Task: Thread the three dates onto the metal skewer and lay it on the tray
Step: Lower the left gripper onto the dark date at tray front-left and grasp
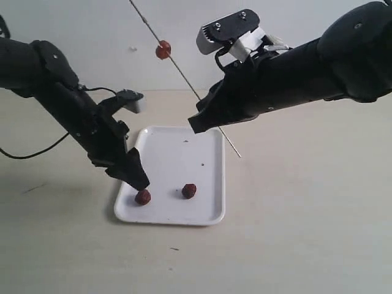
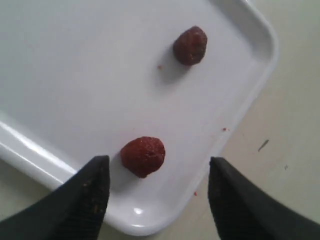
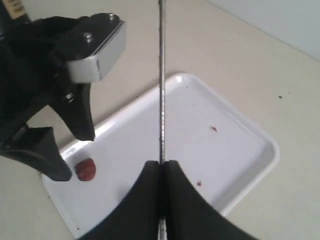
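With your left gripper (image 1: 139, 181) open astride a date (image 2: 142, 156) by the rim of the tray (image 2: 30, 150), an off-centre squeeze could flick it overboard while your right gripper (image 3: 160, 172) pinches the metal skewer (image 3: 161, 75).

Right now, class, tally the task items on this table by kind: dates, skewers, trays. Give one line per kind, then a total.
Dates: 3 (one threaded on the metal skewer, two lying loose on the tray)
Metal skewer: 1
Tray: 1
Total: 5
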You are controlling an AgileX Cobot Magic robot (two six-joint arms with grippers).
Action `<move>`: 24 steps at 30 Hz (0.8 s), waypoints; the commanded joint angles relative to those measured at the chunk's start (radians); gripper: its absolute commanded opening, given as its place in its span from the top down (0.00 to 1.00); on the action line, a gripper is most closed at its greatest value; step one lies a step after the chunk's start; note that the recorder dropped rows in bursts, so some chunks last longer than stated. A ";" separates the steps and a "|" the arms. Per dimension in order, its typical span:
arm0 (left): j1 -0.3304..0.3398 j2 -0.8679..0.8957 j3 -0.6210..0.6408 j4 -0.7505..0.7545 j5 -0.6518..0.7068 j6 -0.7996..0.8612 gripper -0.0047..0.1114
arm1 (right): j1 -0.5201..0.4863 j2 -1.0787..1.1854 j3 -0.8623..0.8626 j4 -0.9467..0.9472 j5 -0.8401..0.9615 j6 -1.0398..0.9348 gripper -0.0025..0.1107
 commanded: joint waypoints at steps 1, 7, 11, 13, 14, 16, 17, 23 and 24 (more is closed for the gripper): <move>-0.094 -0.008 0.004 0.248 -0.028 -0.149 0.46 | -0.034 -0.009 -0.007 -0.266 -0.015 0.292 0.98; -0.153 -0.008 0.004 0.305 -0.107 -0.283 0.46 | -0.102 -0.009 0.019 -0.323 -0.001 0.388 0.98; -0.155 -0.008 0.004 0.292 -0.139 -0.422 0.46 | -0.104 -0.009 0.053 -0.325 -0.019 0.388 0.98; -0.155 -0.008 0.004 0.290 -0.139 -0.472 0.46 | -0.104 -0.009 0.065 -0.327 -0.027 0.388 0.98; -0.155 -0.008 0.004 0.285 -0.139 -0.489 0.46 | -0.104 -0.009 0.066 -0.329 -0.027 0.388 0.98; -0.155 -0.008 0.004 0.280 -0.141 -0.519 0.46 | -0.104 -0.009 0.066 -0.329 -0.025 0.388 0.98; -0.155 -0.008 0.004 0.277 -0.141 -0.528 0.46 | -0.104 -0.009 0.066 -0.329 -0.025 0.388 0.98; -0.155 -0.008 0.004 0.244 -0.137 -0.542 0.46 | -0.104 -0.009 0.066 -0.329 -0.023 0.391 0.98; -0.155 -0.008 0.004 0.244 -0.137 -0.552 0.46 | -0.104 -0.009 0.066 -0.329 -0.023 0.391 0.98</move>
